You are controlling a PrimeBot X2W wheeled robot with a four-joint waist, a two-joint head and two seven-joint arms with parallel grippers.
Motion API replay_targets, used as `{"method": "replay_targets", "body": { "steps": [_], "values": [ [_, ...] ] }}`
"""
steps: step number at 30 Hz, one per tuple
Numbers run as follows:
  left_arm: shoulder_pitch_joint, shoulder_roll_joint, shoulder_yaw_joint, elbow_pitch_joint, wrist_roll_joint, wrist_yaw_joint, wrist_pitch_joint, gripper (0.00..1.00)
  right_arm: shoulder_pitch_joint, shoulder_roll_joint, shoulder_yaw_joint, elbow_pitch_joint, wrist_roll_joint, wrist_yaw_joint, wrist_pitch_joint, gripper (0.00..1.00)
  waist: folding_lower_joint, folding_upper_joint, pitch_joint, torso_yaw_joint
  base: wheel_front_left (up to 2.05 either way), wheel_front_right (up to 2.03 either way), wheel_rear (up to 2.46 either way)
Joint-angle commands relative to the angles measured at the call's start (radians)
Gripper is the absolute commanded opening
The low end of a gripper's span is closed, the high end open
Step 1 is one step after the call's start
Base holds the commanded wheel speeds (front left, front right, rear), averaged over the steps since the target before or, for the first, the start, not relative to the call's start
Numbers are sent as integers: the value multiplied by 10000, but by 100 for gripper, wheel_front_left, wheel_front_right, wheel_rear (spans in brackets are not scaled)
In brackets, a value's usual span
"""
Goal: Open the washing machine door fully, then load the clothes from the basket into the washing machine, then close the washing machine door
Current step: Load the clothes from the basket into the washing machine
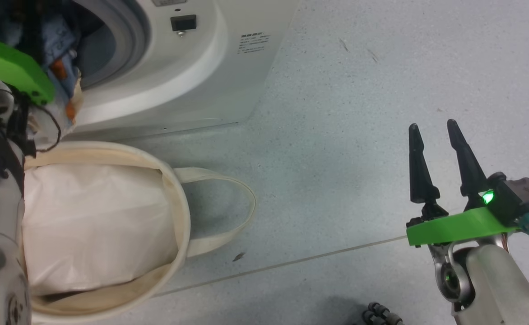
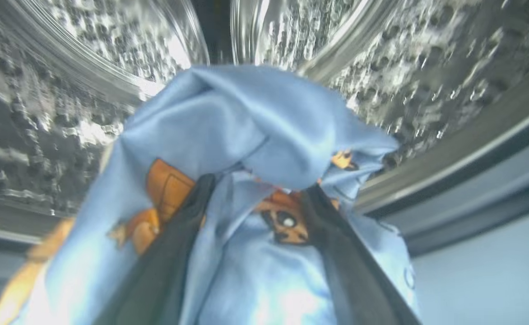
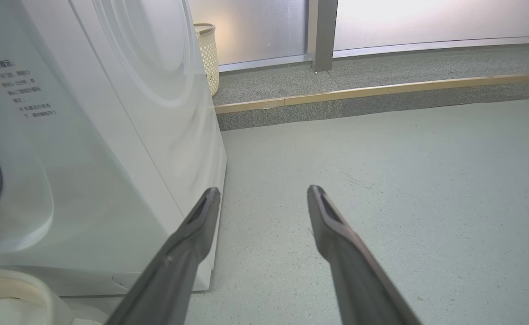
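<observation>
Two dark fingers of the right gripper (image 1: 436, 131) stand apart and empty over the floor in the head view. The clothes (image 1: 63, 43) hang in the washing machine (image 1: 192, 81) mouth, above the basket (image 1: 176, 194). The machine's printed label (image 1: 252, 43) is too small to read.

Left wrist view: the left gripper (image 2: 257, 185) has its jaws apart inside the steel drum (image 2: 43, 90), with the bear-print garment draped over them. Best drawn straight back, so nothing snags.

Right wrist view: Chinese lettering (image 3: 20, 90) on the front panel, illegible.

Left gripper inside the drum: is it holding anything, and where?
The left gripper clamps nothing: its jaws stand apart, the light-blue bear-print fabric garment merely draped over the tips.
</observation>
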Motion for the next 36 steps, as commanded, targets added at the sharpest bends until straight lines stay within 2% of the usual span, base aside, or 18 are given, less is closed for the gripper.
{"method": "replay_targets", "body": {
  "steps": [1, 3, 6, 12, 18, 27, 30, 36],
  "values": [
    [-296, 483, 20, 128, 77, 17, 234, 100, 167, -53, 181, -224, -60, 6, -124, 100, -1, 0, -5, -8, 0, 0, 0],
    [-469, 464, -151, 632, 188, 58, 743, 100, 152, -48, 175, -215, -67, 6, -124, 100, -1, 0, -24, -11, 0, 0, 0],
    [-611, 446, -275, 857, 224, 71, 851, 100, 115, -33, 177, -221, -69, 6, -124, 100, -1, 0, -79, 2, 0, 0, 0],
    [-456, 283, -375, 974, 151, 113, 98, 100, 57, -21, 273, -85, 21, 6, -124, 100, -1, 0, -515, 142, 0, 0, 0],
    [356, 35, -310, 707, -114, 69, -287, 100, -31, 20, 521, 182, 222, 6, -124, 100, -1, 0, -1210, 403, 0, 0, 0],
    [2572, -342, -133, -1657, -581, -39, -305, 100, -34, 59, 877, 615, 539, 6, -124, 100, -1, 0, -2196, 953, 0, 0, 0],
    [3806, -511, -144, -2722, -823, -64, -306, 100, -2, 42, 982, 773, 671, 6, -124, 100, -1, 0, -2685, 1194, 0, 0, 0],
    [5545, -669, -567, -4198, -1492, -70, -307, 100, 112, -100, 1079, 956, 803, 6, -124, 100, -1, 0, -3349, 1514, 0, 0, 0]
  ]
}}
